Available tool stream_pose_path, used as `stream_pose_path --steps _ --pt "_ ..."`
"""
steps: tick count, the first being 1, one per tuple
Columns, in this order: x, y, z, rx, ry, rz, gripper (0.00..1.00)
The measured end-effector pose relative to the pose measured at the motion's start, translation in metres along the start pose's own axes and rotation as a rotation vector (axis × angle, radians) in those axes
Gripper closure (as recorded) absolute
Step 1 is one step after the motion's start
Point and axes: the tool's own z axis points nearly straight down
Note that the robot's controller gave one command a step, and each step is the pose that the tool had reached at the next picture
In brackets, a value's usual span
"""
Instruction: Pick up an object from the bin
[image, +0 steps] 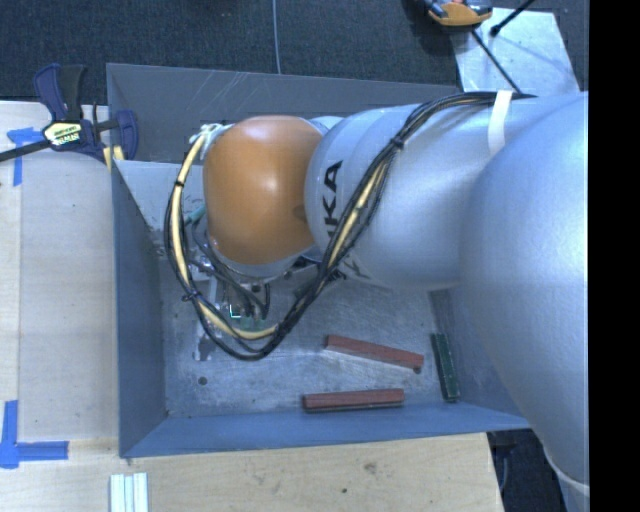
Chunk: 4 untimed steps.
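Observation:
My gripper (232, 298) hangs low over the left part of the bin floor, under the arm's orange cover and ringed by cables. To its right a reddish-brown flat bar (372, 352) lies slightly slanted on the floor. A second reddish-brown bar (353, 400) lies along the front wall, below the first. Neither bar touches the gripper. What lies directly beneath the gripper is hidden by the cover and cables.
A dark green narrow strip (444, 367) lies lengthwise at the bin's right side, near the front right corner. The arm's big silver body covers the back and right of the bin. Bare grey floor shows at the front left.

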Motion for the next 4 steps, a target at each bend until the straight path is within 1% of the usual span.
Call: stream_pose_path --steps 1,2,3,4 --pt "-0.002 -0.001 -0.005 -0.002 -0.008 0.003 0.00" --pt "-0.033 -0.049 0.016 -0.004 -0.009 0.001 0.00" --pt "-0.053 -0.093 0.029 0.000 -0.008 -0.041 0.00" --pt "-0.061 -0.108 0.026 -0.001 -0.010 -0.151 0.00"
